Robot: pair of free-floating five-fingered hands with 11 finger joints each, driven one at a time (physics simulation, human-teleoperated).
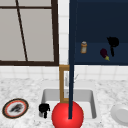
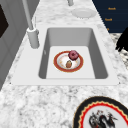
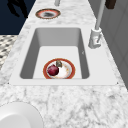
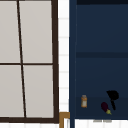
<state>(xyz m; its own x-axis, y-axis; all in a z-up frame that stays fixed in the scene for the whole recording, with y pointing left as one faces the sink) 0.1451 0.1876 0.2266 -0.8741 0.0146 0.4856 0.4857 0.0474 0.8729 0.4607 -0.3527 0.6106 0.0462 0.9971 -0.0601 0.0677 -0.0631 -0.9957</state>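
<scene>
Eggplant (image 1: 104,54) lies on the dark cabinet shelf (image 1: 97,61) just beside the right hand (image 1: 113,43), whose fingers point down, possibly relaxed and holding nothing, orange bottle (image 1: 83,47) further left, left hand (image 1: 44,108) idle at the sink's (image 1: 92,100) front-left edge.

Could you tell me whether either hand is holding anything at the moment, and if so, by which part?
Nothing is held. The right hand hangs in the dark blue cabinet just beside the eggplant, apart from it. The left hand hovers at the sink's front left, fingers curled on nothing.
</scene>
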